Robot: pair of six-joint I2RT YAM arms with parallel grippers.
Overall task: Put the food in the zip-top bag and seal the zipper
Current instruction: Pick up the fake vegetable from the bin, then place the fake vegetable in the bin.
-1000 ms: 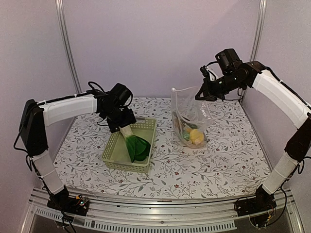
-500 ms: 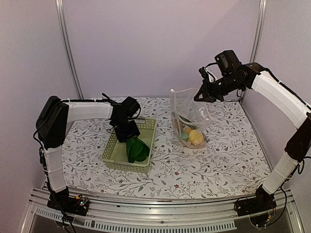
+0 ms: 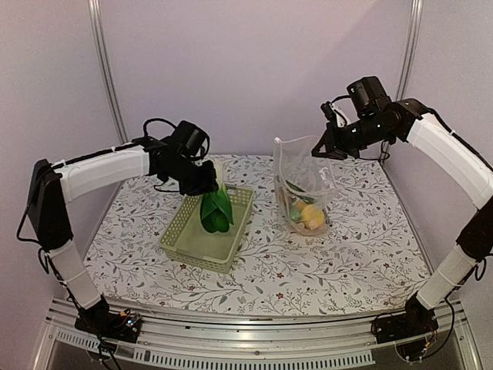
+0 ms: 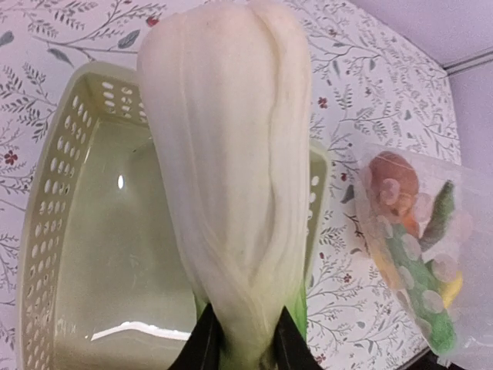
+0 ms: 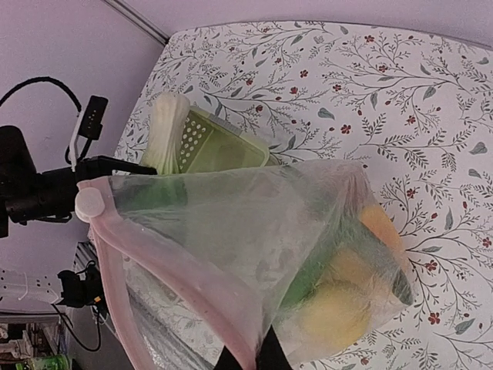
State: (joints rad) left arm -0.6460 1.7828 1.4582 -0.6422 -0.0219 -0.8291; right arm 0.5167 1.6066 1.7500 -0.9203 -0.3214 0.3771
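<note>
Clear bag (image 3: 305, 165) of fruits (image 3: 311, 216), bok choy (image 4: 231, 177) gripped

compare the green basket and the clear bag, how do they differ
The basket is opaque, pale green lattice plastic; the zip-top bag is clear and crinkly. Nothing grips the basket; the right fingers hold the bag's mouth up. The bag holds several pieces of food; the basket looks empty, the left fingers holding the bok choy over it. Both are open on top.
</note>
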